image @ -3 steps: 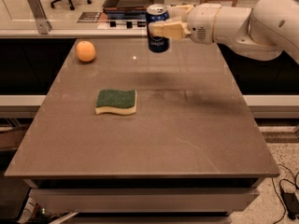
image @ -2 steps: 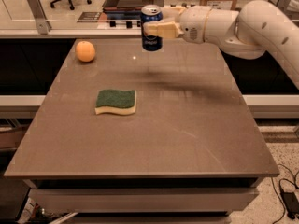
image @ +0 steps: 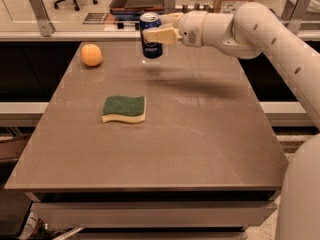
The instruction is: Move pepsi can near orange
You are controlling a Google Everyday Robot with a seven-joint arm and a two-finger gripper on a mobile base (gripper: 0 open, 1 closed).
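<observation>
The gripper (image: 156, 30) is closed on the pepsi can (image: 151, 49), which is held upright by its upper half above the far part of the table (image: 200, 149). The can is dark blue, with a silver top and white lettering low on its side. The orange (image: 91, 54), round and matte, is seen well apart from the gripper, towards the left of the view, resting on the table. A green-and-yellow sponge (image: 124, 108) lies nearer the camera, below the gripper in the view.
</observation>
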